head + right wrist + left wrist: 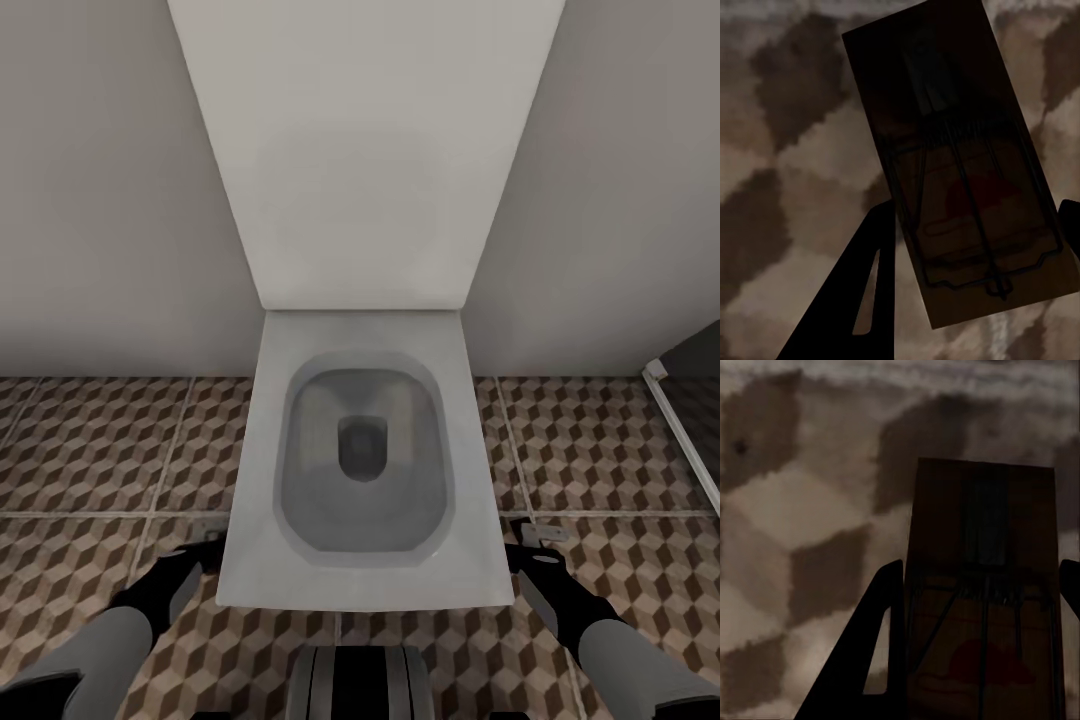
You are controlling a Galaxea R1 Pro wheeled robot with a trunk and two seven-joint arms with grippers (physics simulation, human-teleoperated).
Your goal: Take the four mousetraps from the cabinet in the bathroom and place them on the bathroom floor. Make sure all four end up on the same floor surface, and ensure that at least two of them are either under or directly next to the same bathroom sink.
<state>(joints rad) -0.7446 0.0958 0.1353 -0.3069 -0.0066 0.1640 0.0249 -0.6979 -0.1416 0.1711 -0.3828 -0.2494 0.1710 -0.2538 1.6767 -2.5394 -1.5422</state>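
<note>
Left hand (979, 645) is clamped on a mousetrap (982, 585), board sitting between the two dark fingers (870, 652) with its long axis running straight out along them, wire end closest to the wrist. Right hand (971, 292) is gripping a second mousetrap (960, 165) too, but that one sits skewed, tilted off the finger line (looks a bit less secure to me, just a guess). Both traps hang over the cube-pattern bathroom floor (90, 450), which sits blurry behind them in the wrist views, so down is the only way they need to go. From the head view the left hand (190, 570) and right hand (530, 555) are low on either side of the white toilet (360, 560), left arm at its left corner, right arm at its right. A dark glass panel with a white frame (685, 420) sits off to the right. I'd say the sink is what matters next, since two traps have to land beside it and the robot's facing the toilet here.
</note>
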